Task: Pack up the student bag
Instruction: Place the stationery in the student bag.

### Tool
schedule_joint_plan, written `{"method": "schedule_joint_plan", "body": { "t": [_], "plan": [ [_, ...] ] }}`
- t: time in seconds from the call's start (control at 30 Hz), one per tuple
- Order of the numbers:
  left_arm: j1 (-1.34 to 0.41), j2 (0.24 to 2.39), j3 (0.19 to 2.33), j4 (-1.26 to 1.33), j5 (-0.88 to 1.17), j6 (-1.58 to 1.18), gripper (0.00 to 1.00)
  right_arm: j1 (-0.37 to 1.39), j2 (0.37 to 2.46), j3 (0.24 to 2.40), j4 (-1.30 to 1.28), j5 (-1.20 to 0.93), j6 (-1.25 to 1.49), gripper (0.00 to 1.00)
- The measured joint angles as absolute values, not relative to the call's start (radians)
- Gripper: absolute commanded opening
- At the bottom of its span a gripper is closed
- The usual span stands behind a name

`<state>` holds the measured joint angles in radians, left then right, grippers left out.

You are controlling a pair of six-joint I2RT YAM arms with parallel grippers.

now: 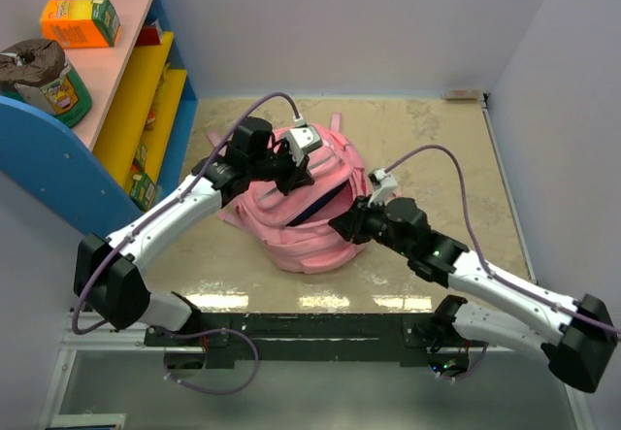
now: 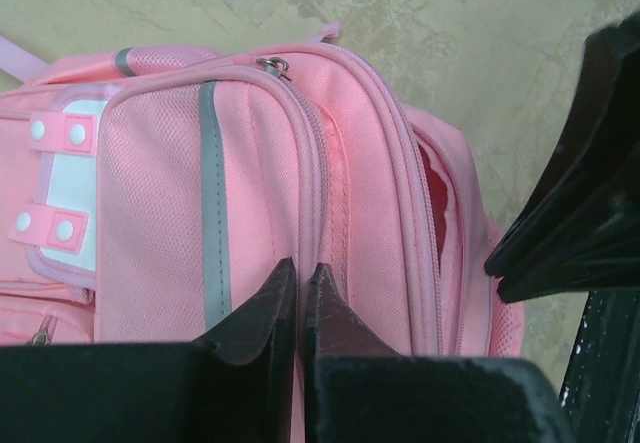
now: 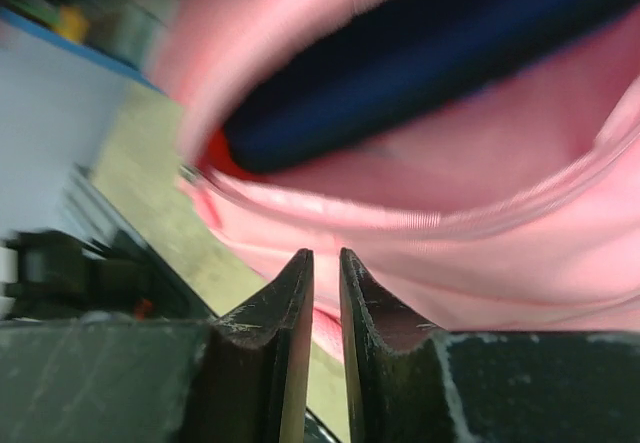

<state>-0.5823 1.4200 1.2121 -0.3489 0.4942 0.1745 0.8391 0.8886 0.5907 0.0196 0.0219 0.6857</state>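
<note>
So the student bag (image 1: 301, 231) is sitting pretty much in the middle of the marbled beige table (image 1: 437, 148), lying down with its top toward the front edge and a dark slit of an opening facing up and to the right. Both arms are right on it. The left gripper (image 2: 300, 278) is down on the back-left part of the bag. On its wrist cam the two fingers are pressed together, with only a hairline between them, right over the seam next to the zip. I honestly can't tell if any fabric is pinched in there or if it's just closed against the surface. That same view shows the grey stripe (image 2: 212, 213) running down the pocket, the white patch (image 2: 85, 203) with its pink tabs off to the left, and a little metal zip pull (image 2: 275, 65) up at the top. The right gripper (image 3: 325, 263) is at the bag's right side, just at the mouth of the opening. Its fingers are almost together too, a thin gap with nothing visible between them. That cam is blurry, but you can make out something dark blue (image 3: 420, 73) inside the opening. No idea what it is. Off to the left there's a blue shelf unit (image 1: 58, 158) with an orange box (image 1: 80, 20) and a round tub (image 1: 44, 79) on top.
</note>
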Motion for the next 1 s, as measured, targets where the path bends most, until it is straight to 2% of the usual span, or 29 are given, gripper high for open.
{"method": "schedule_joint_plan", "body": {
  "t": [0.03,0.07,0.13,0.2,0.3,0.43,0.57,0.67,0.73,0.9,1.0],
  "plan": [
    [-0.583,1.426,1.216,-0.344,0.487,0.175,0.19,0.844,0.944,0.598,0.023,0.021,0.673,0.23],
    [-0.583,1.432,1.218,-0.339,0.481,0.174,0.34,0.850,0.991,0.600,0.023,0.016,0.663,0.29],
    [-0.583,1.443,1.221,-0.335,0.479,0.178,0.49,0.863,1.053,0.600,0.009,0.015,0.647,0.39],
    [-0.583,1.456,1.229,-0.347,0.484,0.192,0.53,0.872,1.068,0.600,0.005,0.017,0.636,0.51],
    [-0.582,1.484,1.268,-0.419,0.498,0.228,0.63,0.893,1.040,0.600,0.007,0.045,0.623,0.57],
    [-0.550,1.479,1.299,-0.525,0.550,0.305,0.87,0.956,0.962,0.577,0.022,0.116,0.626,0.62],
    [-0.462,1.418,1.299,-0.640,0.601,0.424,0.87,1.056,0.907,0.532,0.042,0.214,0.641,0.59],
    [-0.400,1.353,1.299,-0.732,0.636,0.548,0.78,1.169,0.928,0.521,0.067,0.310,0.651,0.57],
    [-0.383,1.317,1.299,-0.796,0.656,0.635,0.73,1.230,0.989,0.530,0.091,0.363,0.648,0.57],
    [-0.383,1.266,1.238,-0.870,0.681,0.781,0.70,1.316,1.238,0.659,0.099,0.485,0.613,0.54],
    [-0.383,1.248,1.182,-0.878,0.675,0.822,0.67,1.337,1.319,0.722,0.106,0.535,0.588,0.54]
  ]
}}
